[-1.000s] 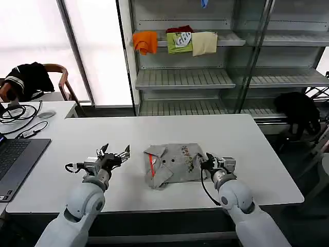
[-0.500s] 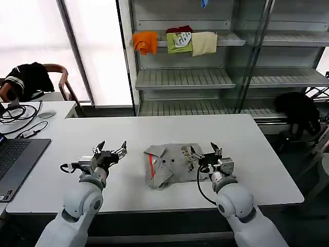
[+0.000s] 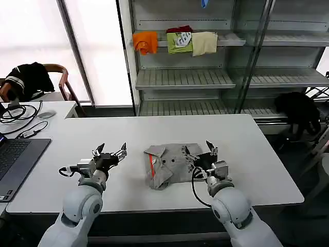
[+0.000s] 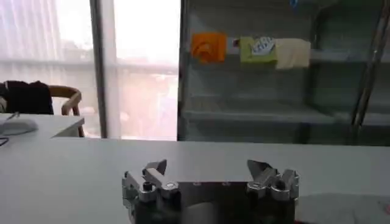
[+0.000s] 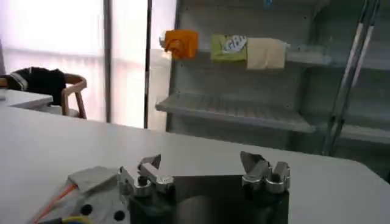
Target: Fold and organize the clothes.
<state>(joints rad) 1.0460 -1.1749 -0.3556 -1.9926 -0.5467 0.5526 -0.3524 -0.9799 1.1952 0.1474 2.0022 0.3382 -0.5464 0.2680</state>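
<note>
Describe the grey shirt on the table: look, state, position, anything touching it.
The shirt is light grey, soft-looking cotton, folded into a rough, lumpy rectangle near the white table's front middle. An orange inner collar strip, dark buttons and a small multicoloured chest print show on top. The open right hand is over its right edge; contact cannot be told. The open left hand is apart, to its left.

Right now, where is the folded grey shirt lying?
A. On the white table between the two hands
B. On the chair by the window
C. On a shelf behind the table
A: the grey shirt lies on the white table, between the left hand and right hand.
</note>
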